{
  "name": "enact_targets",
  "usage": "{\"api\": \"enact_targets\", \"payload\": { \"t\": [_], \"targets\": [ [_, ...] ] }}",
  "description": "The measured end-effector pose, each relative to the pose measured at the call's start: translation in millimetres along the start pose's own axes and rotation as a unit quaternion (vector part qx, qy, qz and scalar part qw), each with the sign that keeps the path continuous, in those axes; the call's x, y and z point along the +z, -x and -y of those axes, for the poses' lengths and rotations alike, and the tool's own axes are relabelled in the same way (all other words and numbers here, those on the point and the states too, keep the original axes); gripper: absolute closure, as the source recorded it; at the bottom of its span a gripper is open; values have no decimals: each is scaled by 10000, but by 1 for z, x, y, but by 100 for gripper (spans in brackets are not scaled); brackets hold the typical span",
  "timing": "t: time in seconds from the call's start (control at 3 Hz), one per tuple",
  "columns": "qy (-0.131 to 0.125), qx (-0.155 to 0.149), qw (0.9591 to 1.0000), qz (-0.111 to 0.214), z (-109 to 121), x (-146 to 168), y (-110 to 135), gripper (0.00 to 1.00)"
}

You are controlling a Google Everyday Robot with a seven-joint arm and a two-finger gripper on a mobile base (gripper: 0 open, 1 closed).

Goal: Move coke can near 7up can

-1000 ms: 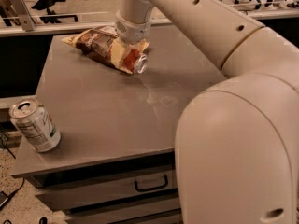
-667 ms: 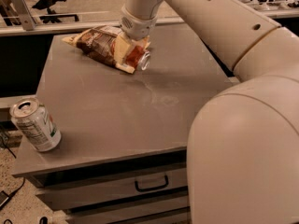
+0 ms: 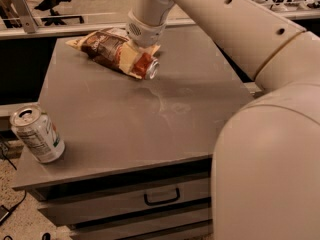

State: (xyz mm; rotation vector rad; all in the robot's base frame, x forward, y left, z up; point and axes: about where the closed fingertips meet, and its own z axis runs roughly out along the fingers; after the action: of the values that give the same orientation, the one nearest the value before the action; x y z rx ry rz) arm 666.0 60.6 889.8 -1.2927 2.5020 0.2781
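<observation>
The red coke can (image 3: 148, 65) lies tilted on its side at the back of the grey table (image 3: 150, 129), its silver end facing me, against the chip bag. My gripper (image 3: 142, 59) comes down on it from above, and its cream fingers (image 3: 129, 58) are closed around the can. The 7up can (image 3: 37, 134), silver-white with green markings, stands upright at the table's front left corner, far from the gripper.
A brown and yellow chip bag (image 3: 102, 48) lies at the back left, touching the coke can. My large arm (image 3: 270, 149) fills the right side of the view. A drawer with a handle (image 3: 161, 198) sits under the tabletop. Office chairs stand behind the table.
The upper arm has swung a little across the view. The gripper and coke can stay in nearly the same spot by the chip bag. The 7up can has not moved.
</observation>
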Motion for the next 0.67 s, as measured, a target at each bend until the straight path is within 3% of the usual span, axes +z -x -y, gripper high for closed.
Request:
{"api": "enact_targets", "payload": {
  "t": [0.33,0.67],
  "targets": [
    [390,-990,9943,93,-51,11,-9,100],
    [841,-1842,9790,-227,-111,38,-30,100]
  ]
}}
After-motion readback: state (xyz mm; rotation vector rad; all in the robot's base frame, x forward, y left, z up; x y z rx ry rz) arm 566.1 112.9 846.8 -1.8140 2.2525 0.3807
